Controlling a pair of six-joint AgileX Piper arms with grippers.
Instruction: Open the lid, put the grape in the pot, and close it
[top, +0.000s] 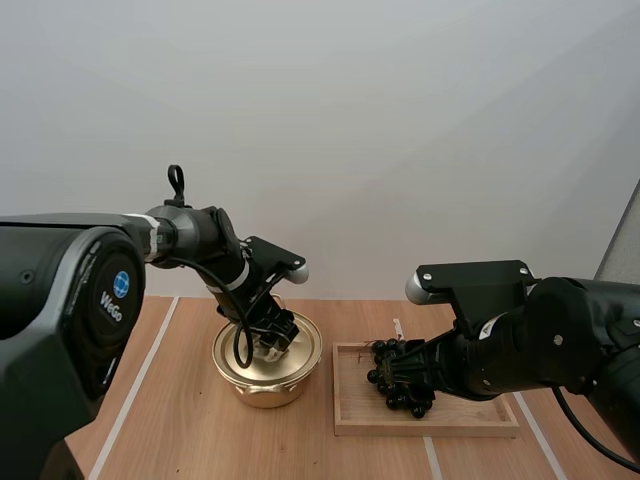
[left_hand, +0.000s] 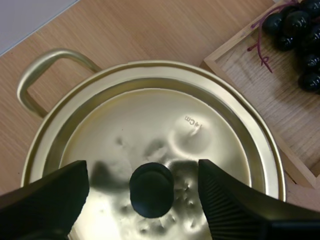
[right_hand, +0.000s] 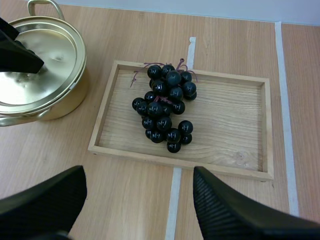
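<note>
The gold pot (top: 262, 380) stands on the wooden table with its gold lid (left_hand: 150, 125) on. My left gripper (left_hand: 144, 167) hovers just over the lid, open, one finger on each side of the black knob (left_hand: 151, 189) without pinching it; from above, that gripper (top: 272, 335) sits on top of the pot. A bunch of dark grapes (right_hand: 165, 107) lies in the wooden tray (right_hand: 230, 135) to the right of the pot (right_hand: 45, 80). My right gripper (right_hand: 140, 175) is open and holds nothing, above the table just short of the tray's near edge.
The pot's loop handles stick out at its back and front. The tray's corner (left_hand: 240, 65) lies close beside the pot. White tape lines (right_hand: 282, 100) run along the table. My right arm (top: 520, 350) hangs over the tray (top: 430, 415).
</note>
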